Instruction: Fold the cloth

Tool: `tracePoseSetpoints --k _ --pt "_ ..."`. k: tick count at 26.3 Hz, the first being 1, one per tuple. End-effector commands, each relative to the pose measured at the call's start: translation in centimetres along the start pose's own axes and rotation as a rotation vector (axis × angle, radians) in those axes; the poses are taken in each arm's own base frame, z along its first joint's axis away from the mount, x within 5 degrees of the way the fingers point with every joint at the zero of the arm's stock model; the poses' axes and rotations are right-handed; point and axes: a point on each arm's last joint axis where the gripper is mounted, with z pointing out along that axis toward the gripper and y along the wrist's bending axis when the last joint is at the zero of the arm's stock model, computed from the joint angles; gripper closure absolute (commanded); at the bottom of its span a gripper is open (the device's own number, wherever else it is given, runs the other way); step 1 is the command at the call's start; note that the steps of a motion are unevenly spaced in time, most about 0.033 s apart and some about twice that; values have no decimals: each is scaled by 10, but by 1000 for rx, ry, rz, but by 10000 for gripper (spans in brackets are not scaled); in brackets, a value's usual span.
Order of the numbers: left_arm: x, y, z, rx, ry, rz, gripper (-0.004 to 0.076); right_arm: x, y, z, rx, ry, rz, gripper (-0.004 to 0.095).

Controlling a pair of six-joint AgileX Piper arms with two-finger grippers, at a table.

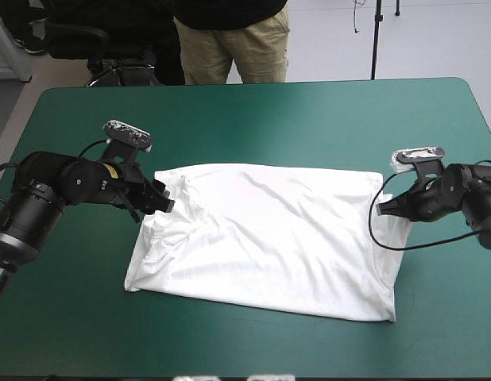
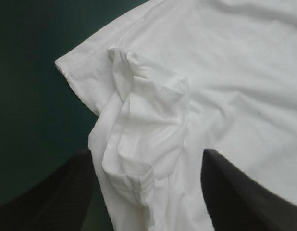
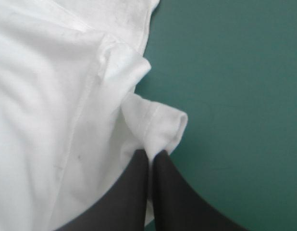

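- Black right gripper is clamped on a hem corner of the T-shirt; the left gripper stands apart, with a crumpled fold lying well below its prongs (not gripped).
- Soft, light cloth should droop when lifted; hemmed corners look the surest holds.
- Beyond both grippers, the T-shirt lies spread on the teal-green cover.

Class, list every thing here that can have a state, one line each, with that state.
T-shirt: lying flat on the table, bunched up at the left tool's end.
Left tool: open, hovering above the bunched cloth.
Right tool: shut on the T-shirt's edge.
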Motion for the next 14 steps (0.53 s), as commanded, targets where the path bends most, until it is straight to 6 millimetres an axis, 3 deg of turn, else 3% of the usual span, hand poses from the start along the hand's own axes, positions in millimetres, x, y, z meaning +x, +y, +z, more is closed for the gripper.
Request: tracePoseSetpoints --k 1,7,14 --pt "-8 -1 -18 -12 -98 -18 257 -4 19 -32 -34 -101 -47 908" --pt "-6 -1 -18 -9 -74 -24 257 -11 63 -20 -154 -96 -123 908" --pt "1 -3 -18 8 2 -24 257 -16 75 30 -199 6 -124 908"
